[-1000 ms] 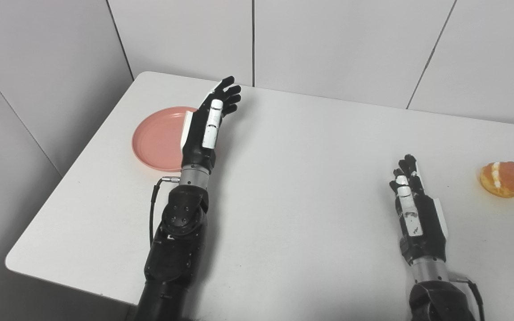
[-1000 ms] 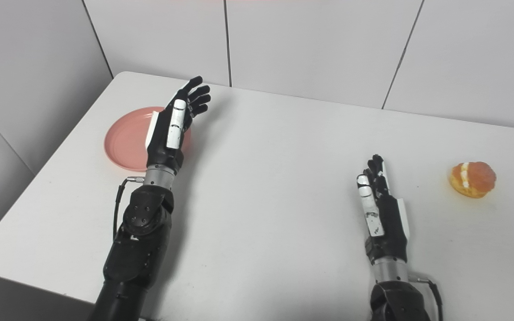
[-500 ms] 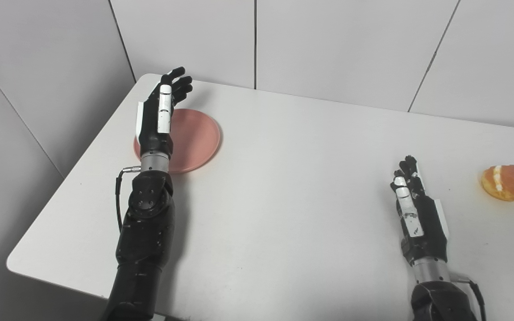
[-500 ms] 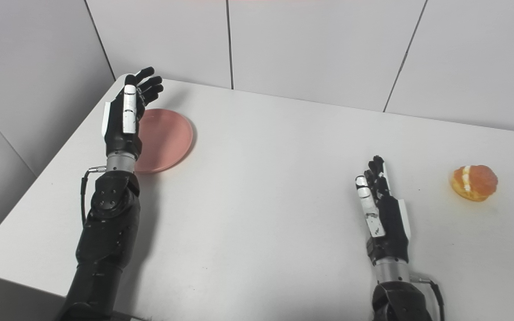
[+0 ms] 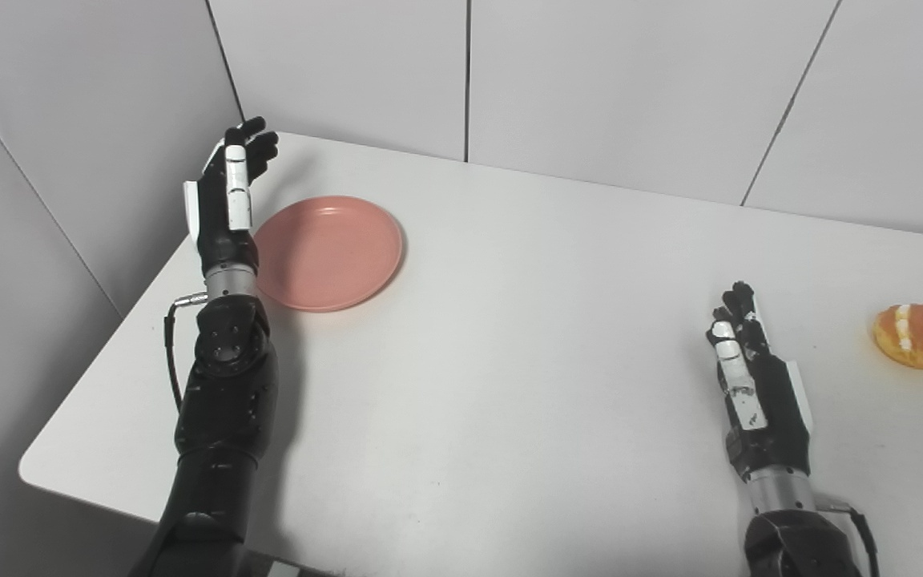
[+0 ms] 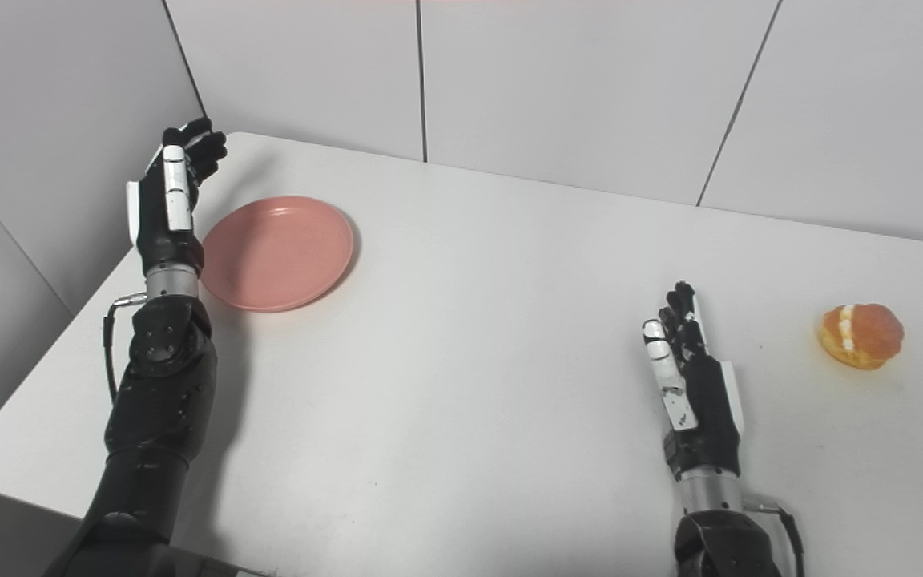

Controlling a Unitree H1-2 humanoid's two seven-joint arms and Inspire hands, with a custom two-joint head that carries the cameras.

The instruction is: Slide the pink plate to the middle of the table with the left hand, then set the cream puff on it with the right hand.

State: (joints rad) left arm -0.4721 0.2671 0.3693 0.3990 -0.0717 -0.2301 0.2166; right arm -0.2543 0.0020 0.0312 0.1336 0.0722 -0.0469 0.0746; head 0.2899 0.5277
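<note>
Left fingers: black fingers (image 5: 247, 152) of the left hand (image 5: 225, 204) are loosely spread and slightly curled, holding nothing.
Left hand: stands edge-on at the surface's left edge, near the far left corner, just beside the plate's left rim. Can't tell if it actually touches the rim.
Left arm: black forearm runs up from the near left corner along the left edge, with a thin black cable looping off at the wrist.
Right fingers: fingers (image 6: 679, 308) of the right hand (image 6: 694, 385) are straight and close together, pointing toward the far edge, nothing in them either.
Right hand: black with white panels, sits edge-on, thumb side up, over the near right part of the surface, well apart from the puff.
Pink plate: round, shallow pink plate (image 5: 329, 252), nothing on it, lying flat in the far left part of the surface, not at the middle.
Cream puff: golden-orange round cream puff (image 6: 862, 335) with a white cream stripe, sitting near the right edge, to the right of the right hand and a bit farther back.
Surface: plain white surface (image 5: 509, 336) with rounded corners.
Walls: grey panelled walls on the far and left sides.
</note>
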